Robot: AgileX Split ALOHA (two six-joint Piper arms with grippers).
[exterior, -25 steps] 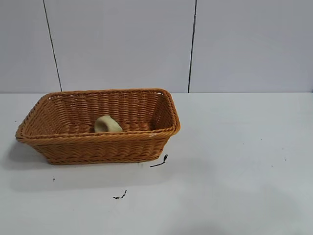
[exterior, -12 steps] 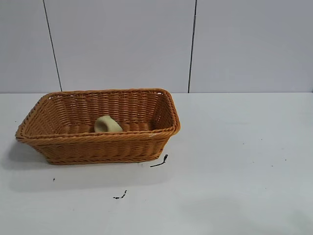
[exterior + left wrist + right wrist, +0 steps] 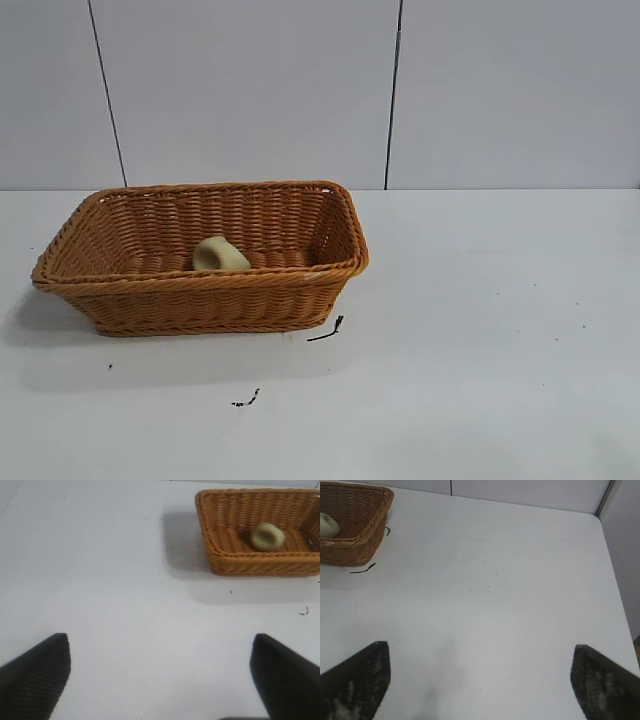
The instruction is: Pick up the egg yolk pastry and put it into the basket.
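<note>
Sitting unmoved over the last second, the egg yolk pastry (image 3: 220,254) lies inside the basket (image 3: 200,300); both the left gripper (image 3: 160,672) and right gripper (image 3: 480,675) hang wide open, empty, well apart from it — job looks finished.

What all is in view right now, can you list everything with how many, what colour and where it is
basket: one, orange-brown wicker, on the left part of the table
egg yolk pastry: one, pale yellow, inside the basket, tilted on its floor
table: one, white, with small dark scraps in front of the basket
wall panels: pale grey, behind the table
left gripper: one, black, open, above bare table away from the basket
right gripper: one, black, open, above bare table away from the basket
</note>
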